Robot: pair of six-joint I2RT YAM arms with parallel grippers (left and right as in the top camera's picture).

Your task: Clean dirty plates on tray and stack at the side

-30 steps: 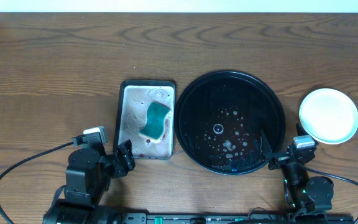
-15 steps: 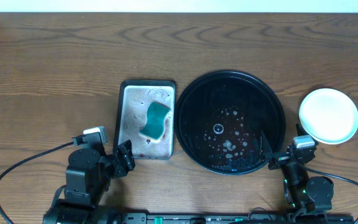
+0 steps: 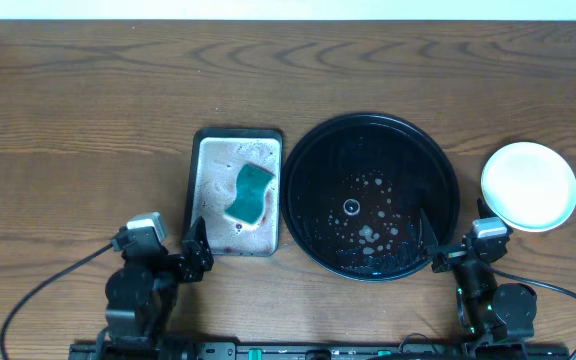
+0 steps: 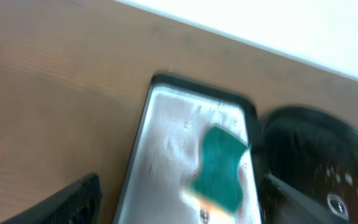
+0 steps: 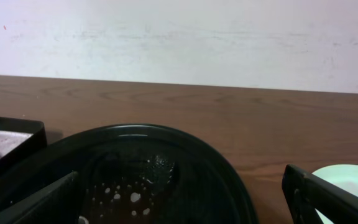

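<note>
Overhead view: plates sit to the right of the tray

The tray (image 3: 303,165) is big, round, black and shiny. It fills the middle of the frame, a bit to the right. White drops lie on its floor. The plates (image 3: 529,185) are on the table (image 3: 88,100) at the right edge of the frame, near the tray but not touching it. From above only the top one shows. It is pale and looks clean. I cannot tell how many lie under it.

Just left of the black tray is a grey metal tray (image 3: 213,165). A teal sponge (image 3: 251,192) lies in it, with foam and small red spots around it.

The left gripper (image 4: 182,182) is at the lower left of the overhead frame, by the bottom corner of the grey metal tray. Its two fingers are wide apart and hold nothing. The right gripper (image 5: 180,177) is at the lower right, by the bottom rim of the black tray. Its fingers are wide apart too and hold nothing. In the right wrist view the black tray fills the lower left, and a bit of pale plate shows in the lower right corner.
</note>
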